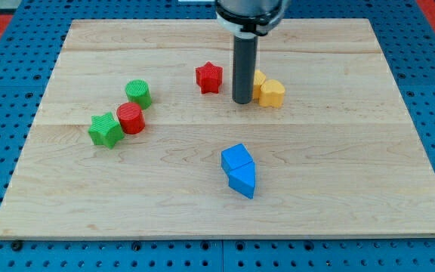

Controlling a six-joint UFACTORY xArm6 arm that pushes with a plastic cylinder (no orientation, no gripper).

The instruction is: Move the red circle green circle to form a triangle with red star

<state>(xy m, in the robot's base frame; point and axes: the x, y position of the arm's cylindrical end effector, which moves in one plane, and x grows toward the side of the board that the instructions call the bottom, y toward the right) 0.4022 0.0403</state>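
The red star (209,78) lies near the board's top middle. The red circle (131,118) sits at the view's left, touching the green circle (138,93) above it. My tip (242,101) rests on the board just right of the red star, apart from it, and far right of both circles.
A green star (106,130) touches the red circle's left side. Two yellow blocks (270,93) sit just right of my tip, one partly hidden behind the rod. Two blue blocks (239,171) lie together below the middle. The wooden board (353,189) ends in blue pegboard all round.
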